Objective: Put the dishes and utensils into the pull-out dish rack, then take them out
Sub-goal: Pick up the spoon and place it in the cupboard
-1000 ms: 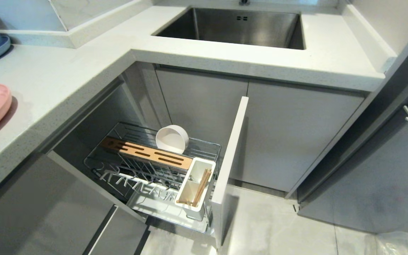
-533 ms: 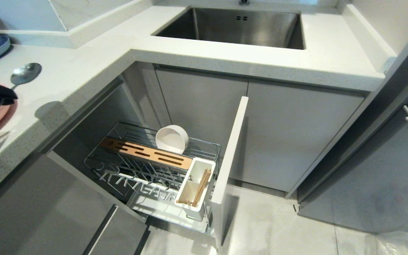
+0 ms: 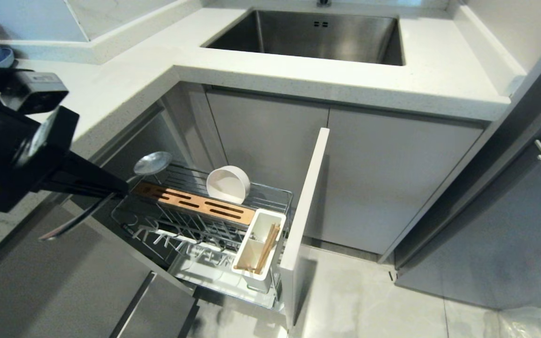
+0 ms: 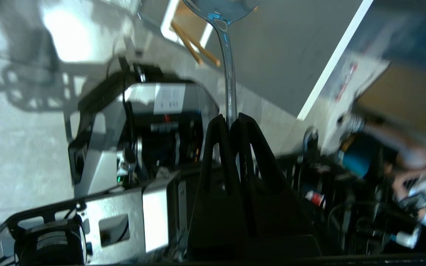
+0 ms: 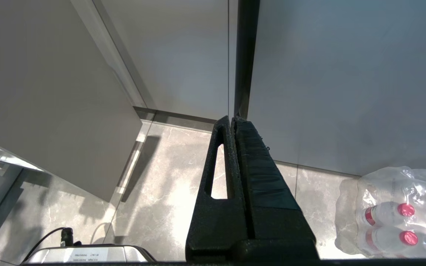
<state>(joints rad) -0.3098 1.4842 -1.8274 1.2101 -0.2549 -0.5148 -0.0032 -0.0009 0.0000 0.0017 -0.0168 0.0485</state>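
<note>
Above rack's point(image 3: 204, 211) far-left corner: left gripper point(image 3: 121, 188), jaws pinching 1 spoon point(image 3: 150, 163) near its neck. Recommended: carry right, tip handle-down into caddy point(image 3: 258, 244) beside chopsticks point(image 3: 266, 248).

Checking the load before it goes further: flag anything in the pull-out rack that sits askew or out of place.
The cream-white bowl rests tipped on its side behind the wooden strip, opening facing outward, not upright. The chopsticks lean diagonally in the white cutlery caddy. The spoon is not loaded: the left gripper holds it above the rack.
</note>
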